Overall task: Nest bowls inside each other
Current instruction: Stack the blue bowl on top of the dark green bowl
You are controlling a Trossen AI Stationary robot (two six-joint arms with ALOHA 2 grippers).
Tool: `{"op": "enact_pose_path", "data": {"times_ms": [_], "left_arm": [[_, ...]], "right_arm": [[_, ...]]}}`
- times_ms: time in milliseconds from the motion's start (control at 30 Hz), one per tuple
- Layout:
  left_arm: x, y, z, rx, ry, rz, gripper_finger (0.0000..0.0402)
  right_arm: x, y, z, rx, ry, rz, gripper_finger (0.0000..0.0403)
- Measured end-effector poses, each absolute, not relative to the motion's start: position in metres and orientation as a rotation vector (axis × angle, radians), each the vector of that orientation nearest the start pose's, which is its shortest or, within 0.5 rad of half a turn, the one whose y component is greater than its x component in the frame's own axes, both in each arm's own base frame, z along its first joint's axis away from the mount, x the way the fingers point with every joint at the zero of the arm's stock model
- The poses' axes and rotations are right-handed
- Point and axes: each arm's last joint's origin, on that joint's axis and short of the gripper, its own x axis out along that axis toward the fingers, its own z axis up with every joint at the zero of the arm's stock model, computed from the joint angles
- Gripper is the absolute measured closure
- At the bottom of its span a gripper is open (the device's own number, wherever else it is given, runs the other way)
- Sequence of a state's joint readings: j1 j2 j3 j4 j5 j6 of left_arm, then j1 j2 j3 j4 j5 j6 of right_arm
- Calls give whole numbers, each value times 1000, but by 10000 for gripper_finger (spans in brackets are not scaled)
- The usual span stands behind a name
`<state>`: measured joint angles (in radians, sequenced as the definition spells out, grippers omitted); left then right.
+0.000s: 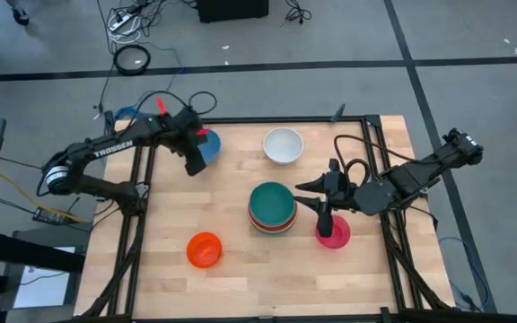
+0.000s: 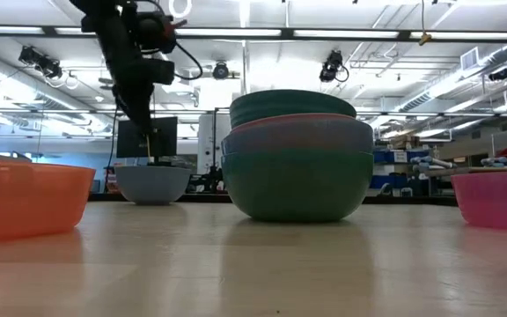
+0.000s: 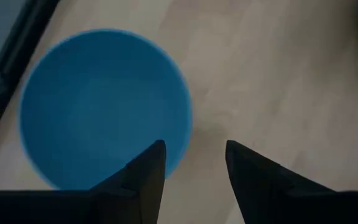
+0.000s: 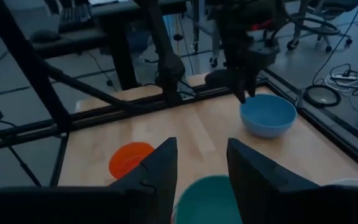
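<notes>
Bowls stand on the wooden table [image 1: 240, 278], and each view shows them differently. From above, nearest the front edge is the orange bowl [image 1: 205, 249]. Further in, the nested stack [image 1: 271, 208], teal on top, is in the middle, and the magenta bowl [image 1: 334, 235] is just right of it. The low view shows the layers of the stack: a sage green bowl [image 2: 296, 187] at the bottom with several rims above it. Near the far edge are the white bowl [image 1: 283, 145] and the blue bowl [image 1: 206, 144].

The right gripper [image 1: 326, 222] is high above the magenta bowl's rim, but that bowl is hidden in its own wrist view; its fingers are apart with nothing between them. The left gripper [image 1: 194, 166] hangs above the blue bowl's edge. Its wrist view shows the jaws open and empty, one finger [image 3: 143, 180] over the rim.

The left arm carries the word TROSSEN [image 1: 116, 146].
</notes>
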<state>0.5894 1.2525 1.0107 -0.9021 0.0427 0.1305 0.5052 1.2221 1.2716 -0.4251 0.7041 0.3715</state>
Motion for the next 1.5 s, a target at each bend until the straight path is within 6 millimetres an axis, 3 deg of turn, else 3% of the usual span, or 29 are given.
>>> {"op": "enact_pose_path", "data": {"times_ms": [333,967,1067,1200,1500], "left_arm": [[203,140,238,-178,1202,157,236],[225,166,182,-76,1370,217,240],[228,168,178,-69,1365,218,269],[227,167,178,-66,1368,199,376],[230,159,188,-54,1371,200,397]], "right_arm": [[232,109,390,163,269,-243,274],[231,110,388,167,290,-240,274],[231,110,388,167,290,-240,274],[231,110,388,165,293,-240,274],[230,109,385,159,317,-255,275]]}}
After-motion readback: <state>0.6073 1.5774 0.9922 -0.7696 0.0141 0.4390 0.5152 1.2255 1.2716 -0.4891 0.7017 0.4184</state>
